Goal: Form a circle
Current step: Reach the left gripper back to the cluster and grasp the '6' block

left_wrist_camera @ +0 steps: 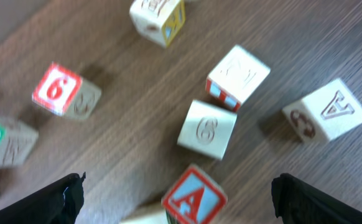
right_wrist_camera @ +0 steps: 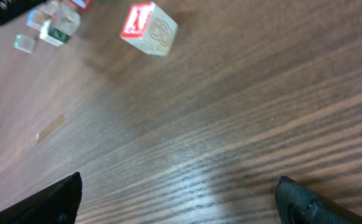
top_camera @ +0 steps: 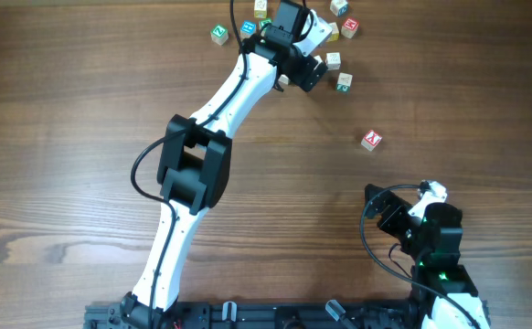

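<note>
No ring on the bench [top_camera: 65,137] yet, as far as I can see. What you've got is a tight cluster [left_wrist_camera: 207,129] of three letter cubes under the left wrist: two pale ones and the red A cube [left_wrist_camera: 194,198], packed close together. I'd take that as the start of the circle. It sits at the far side of the bench, inside the scatter. Your left fingers [left_wrist_camera: 56,202] are spread wide with nothing gripped, hovering over the red A cube. Your right fingers [right_wrist_camera: 50,202] are spread and empty too, parked at the near right corner.

How I'd do it: take one loose cube at a time, say the red 6 cube [left_wrist_camera: 66,91] or the pale A cube [left_wrist_camera: 326,111]. They sit skewed, so turn the wrist first and come down square to the faces. They look light and will probably skid or tip if one finger lands early. Set each one beside the last on a slight curve, without bumping the neighbours.

Room: there's loads of bare wood to the left and in the middle, so grow the ring that way rather than into the crowd. The far cubes sit right at the top of the overhead view. I can't tell where the bench ends there, so go easy. The lone red cube [top_camera: 371,140] lies well apart from the crowd, nearer the right arm, so it's probably that arm's job.
</note>
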Action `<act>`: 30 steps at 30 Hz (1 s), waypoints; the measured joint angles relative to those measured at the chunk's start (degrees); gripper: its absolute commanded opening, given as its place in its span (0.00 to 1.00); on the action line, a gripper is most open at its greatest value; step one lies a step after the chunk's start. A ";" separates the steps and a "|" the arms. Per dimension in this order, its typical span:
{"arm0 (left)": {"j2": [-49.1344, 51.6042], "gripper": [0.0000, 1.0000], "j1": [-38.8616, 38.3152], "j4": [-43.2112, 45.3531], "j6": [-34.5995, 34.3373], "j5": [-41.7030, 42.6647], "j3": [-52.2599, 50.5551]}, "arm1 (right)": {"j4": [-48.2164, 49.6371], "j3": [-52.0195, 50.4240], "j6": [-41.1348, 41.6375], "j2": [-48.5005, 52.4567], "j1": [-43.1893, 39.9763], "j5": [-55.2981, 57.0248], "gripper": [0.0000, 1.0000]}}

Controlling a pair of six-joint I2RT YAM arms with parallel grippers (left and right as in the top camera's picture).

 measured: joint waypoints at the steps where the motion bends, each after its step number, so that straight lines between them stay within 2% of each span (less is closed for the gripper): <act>1: 0.09 0.99 0.02 0.90 0.42 0.42 0.00 | 0.33 0.11 0.17 0.42 0.00 0.02 1.00; 3: 0.35 1.00 0.11 2.27 0.83 1.03 0.02 | 0.61 0.17 0.66 0.87 0.00 0.02 1.00; 11: 6.86 0.91 0.83 8.46 2.82 3.52 0.61 | 0.81 0.48 2.16 1.46 0.00 0.02 1.00; 15: 7.61 0.77 1.38 11.52 3.10 4.90 0.61 | 0.81 0.48 2.32 1.46 0.00 0.02 1.00; 16: 7.61 0.66 1.55 12.17 3.41 5.40 0.61 | 0.81 0.48 2.34 1.46 0.00 0.02 1.00; 17: 7.61 0.48 1.79 12.41 3.50 5.70 0.61 | 0.79 0.48 2.34 1.46 0.00 0.02 1.00; 18: 7.61 0.39 1.84 12.48 3.17 5.95 0.61 | 0.79 0.48 2.34 1.46 0.00 0.02 1.00; 19: 7.61 0.35 1.92 12.50 3.41 6.23 0.61 | 0.81 0.48 2.34 1.46 0.00 0.02 1.00; 23: 7.61 0.27 2.21 12.92 3.26 6.86 0.63 | 0.76 0.50 2.34 1.46 0.00 0.02 1.00; 30: 7.23 0.24 1.88 12.90 2.91 5.18 0.76 | 0.74 0.52 2.36 1.51 0.00 0.02 1.00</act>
